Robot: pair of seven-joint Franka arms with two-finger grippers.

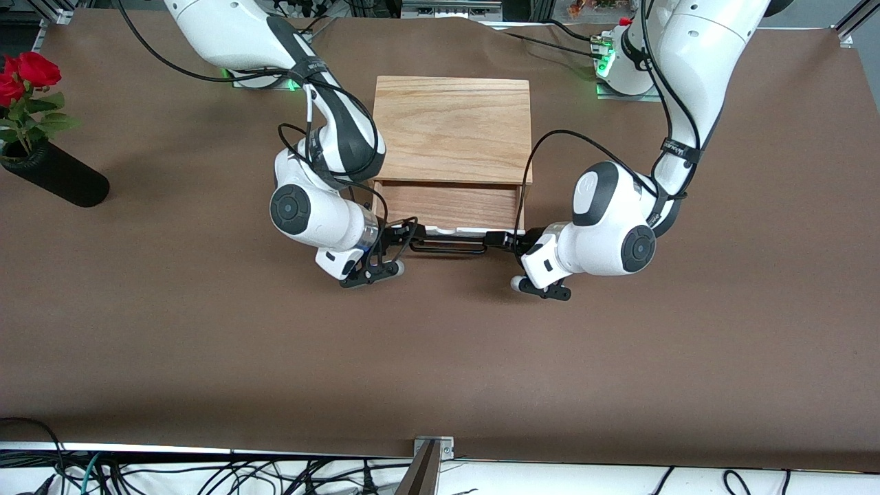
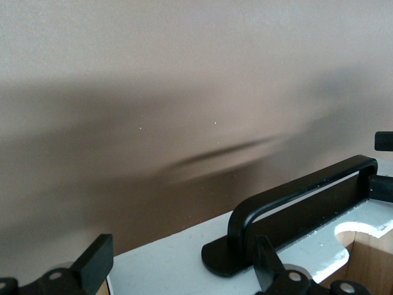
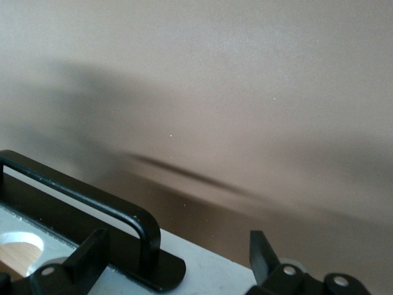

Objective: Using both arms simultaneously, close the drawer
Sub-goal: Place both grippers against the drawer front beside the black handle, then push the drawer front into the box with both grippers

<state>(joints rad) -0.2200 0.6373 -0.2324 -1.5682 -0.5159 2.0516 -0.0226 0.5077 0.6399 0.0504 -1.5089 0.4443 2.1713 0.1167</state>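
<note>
The oak-coloured box [image 1: 454, 127] stands mid-table. Its drawer [image 1: 447, 206] is pulled out toward the front camera, wood-grain floor showing. The white front panel [image 1: 447, 230] carries the long black handle [image 1: 447, 249]. My right gripper [image 1: 402, 237] is open at the panel's end toward the right arm's end of the table; in the right wrist view the gripper [image 3: 178, 261] has the panel corner [image 3: 209, 276] and handle foot [image 3: 147, 264] between its fingers. My left gripper [image 1: 500, 239] is open at the other end, and the left wrist view shows it [image 2: 181, 267] spanning the panel [image 2: 166, 264] beside the handle [image 2: 307, 187].
A black vase [image 1: 58, 180] with red roses [image 1: 27, 72] stands toward the right arm's end of the table. Brown cloth [image 1: 440, 357] covers the table. Loose cables [image 1: 206, 474] and a metal bracket [image 1: 433, 448] sit along the edge nearest the front camera.
</note>
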